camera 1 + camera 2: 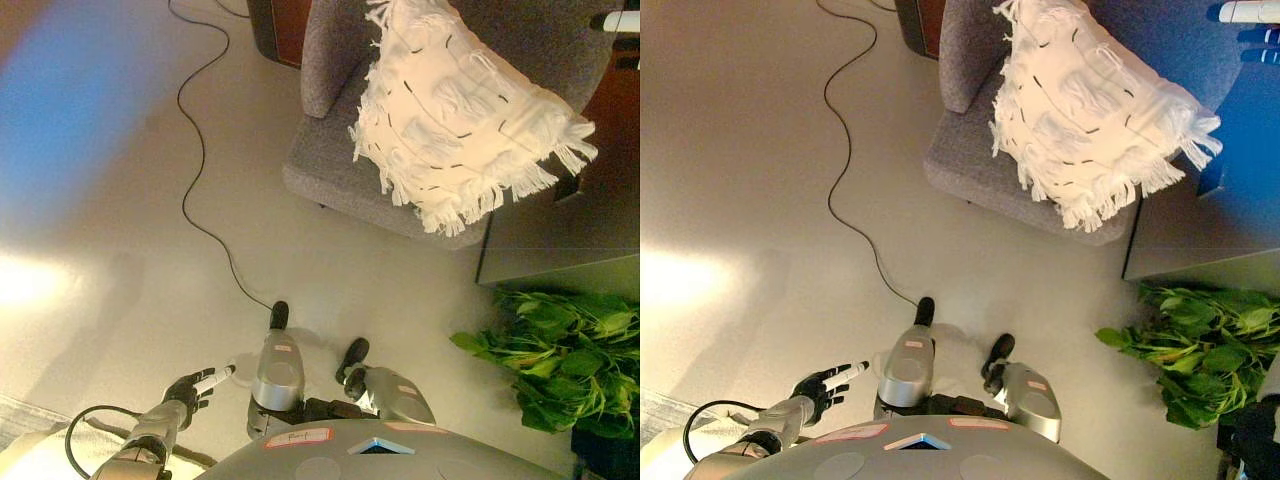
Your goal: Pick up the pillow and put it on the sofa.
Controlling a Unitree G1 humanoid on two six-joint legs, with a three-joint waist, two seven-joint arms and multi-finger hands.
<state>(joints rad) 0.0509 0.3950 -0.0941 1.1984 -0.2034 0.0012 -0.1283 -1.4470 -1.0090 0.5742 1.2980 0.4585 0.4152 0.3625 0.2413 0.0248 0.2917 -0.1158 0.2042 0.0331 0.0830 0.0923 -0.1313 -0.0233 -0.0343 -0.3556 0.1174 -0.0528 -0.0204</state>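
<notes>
Fingers (845, 377) of my left hand (823, 385) were stretched out loosely and held nothing, the hand hanging low at my left side above the floor (120, 250), well apart from anything to do with the job. My right hand showed at the top right edge of both views, its fingers spread. The pillow (460, 115), white and fringed, already lay on the grey sofa (335, 170), propped aslant against its back cushion with its lower fringe hanging over the front edge of the seat. By my reckoning the placing was as good as done, and what remained was to leave it well. I judged the pillow sat far enough onto the seat to stay, but its overhanging corner made it the sort of soft, light thing that slides if brushed, so any withdrawal wanted to be slow and clear of the fringe. If I were to better it, I would push it gently deeper toward the backrest with flat fingers rather than regrip it. Just beside the sofa stood a dark cabinet (560, 240), and nearer me a leafy green plant (560, 350), both to be kept clear of when stepping back.
</notes>
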